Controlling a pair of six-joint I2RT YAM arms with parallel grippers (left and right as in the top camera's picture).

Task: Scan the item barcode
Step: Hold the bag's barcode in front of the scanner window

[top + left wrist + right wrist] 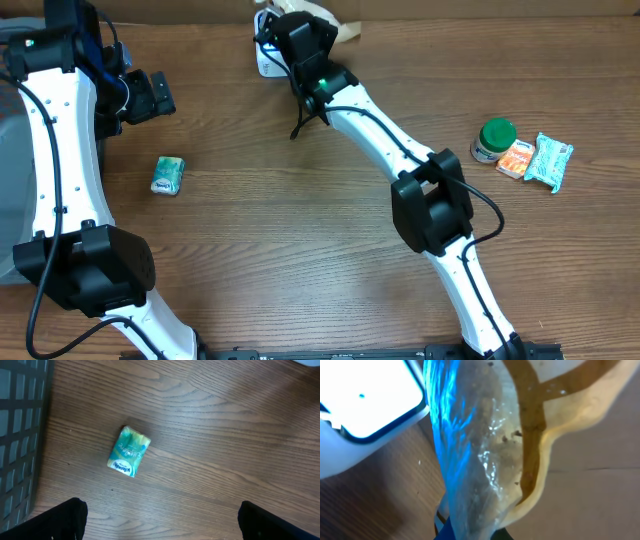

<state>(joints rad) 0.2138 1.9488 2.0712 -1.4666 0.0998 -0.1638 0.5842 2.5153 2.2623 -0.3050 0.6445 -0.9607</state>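
The bench (300,250) is showing brown wood grain. Next to the green-lidded jar (494,138), an orange packet (517,158) and a mint-patterned packet (549,162) are lying. The clear pouch (480,460) is glinting blue, with tan-and-brown bands.

- Green tissue pack (168,175) (128,452) lying flat on the wooden table (300,240), alone
- Grey wire basket (20,435) at the table's left edge
- Green-lidded jar (494,139), orange packet (516,159) and mint packet (549,162) clustered together, far right

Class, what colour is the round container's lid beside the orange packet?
The lid is green; the overhead view shows it best.
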